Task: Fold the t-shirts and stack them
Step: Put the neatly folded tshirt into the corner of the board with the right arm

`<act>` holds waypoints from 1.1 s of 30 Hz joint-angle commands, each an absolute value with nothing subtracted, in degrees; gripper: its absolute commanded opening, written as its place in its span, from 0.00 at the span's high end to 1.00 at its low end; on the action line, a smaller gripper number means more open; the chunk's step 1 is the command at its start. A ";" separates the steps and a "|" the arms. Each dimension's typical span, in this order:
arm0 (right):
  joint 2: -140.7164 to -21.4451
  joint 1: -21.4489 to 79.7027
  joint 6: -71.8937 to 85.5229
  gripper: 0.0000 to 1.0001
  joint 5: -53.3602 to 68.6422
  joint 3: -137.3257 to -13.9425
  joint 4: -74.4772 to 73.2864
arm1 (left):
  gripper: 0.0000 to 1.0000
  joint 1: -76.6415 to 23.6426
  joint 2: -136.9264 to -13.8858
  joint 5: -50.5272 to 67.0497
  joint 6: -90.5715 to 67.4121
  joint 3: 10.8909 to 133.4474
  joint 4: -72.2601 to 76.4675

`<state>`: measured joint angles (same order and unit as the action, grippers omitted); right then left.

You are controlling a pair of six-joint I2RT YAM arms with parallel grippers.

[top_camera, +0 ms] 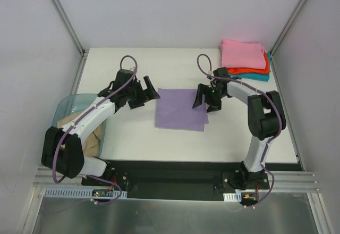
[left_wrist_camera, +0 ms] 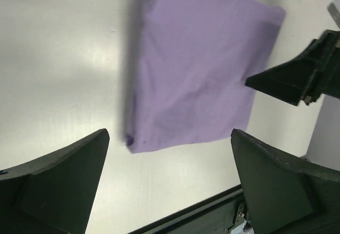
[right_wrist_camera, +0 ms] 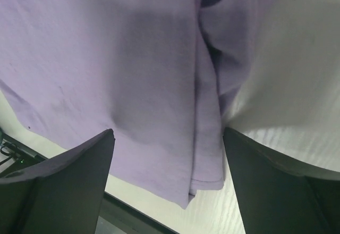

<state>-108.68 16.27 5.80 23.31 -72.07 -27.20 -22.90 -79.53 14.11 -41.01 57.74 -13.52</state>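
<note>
Pale-blue bin (top_camera: 65, 106) holds a tan shirt (top_camera: 79, 135); left gripper (top_camera: 144, 97) and right gripper (top_camera: 206, 102) gape wide, empty, flanking the lavender shirt (top_camera: 179, 110).

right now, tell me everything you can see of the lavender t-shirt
The lavender t-shirt is soft, plain, cotton-looking cloth, folded into a flat, roughly square packet with layered edges along its right side. It lies in the middle of the white table. The right gripper hangs open over its right edge; the left gripper, also open, sits off its left edge, not touching.
</note>
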 commanded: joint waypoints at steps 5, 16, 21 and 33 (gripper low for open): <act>-113.99 18.89 6.77 0.34 23.47 -76.02 -26.54 | 0.01 -18.37 -69.00 6.25 -39.55 52.12 -19.68; -118.91 20.04 4.05 0.91 16.18 -82.44 -28.04 | 0.01 -16.97 -66.71 2.64 -39.64 50.63 -23.73; -119.27 20.13 -2.97 0.99 7.24 -88.58 -29.62 | 0.01 -16.44 -65.83 1.15 -38.94 50.98 -25.05; -127.52 19.07 -18.97 0.99 -20.37 -115.11 -36.38 | 0.01 -14.77 -63.46 -4.92 -38.67 51.15 -28.56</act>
<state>-124.66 20.25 -11.35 -7.44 -106.32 -34.26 -15.64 -64.69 -1.28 -39.79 50.87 -26.48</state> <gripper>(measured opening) 0.067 0.992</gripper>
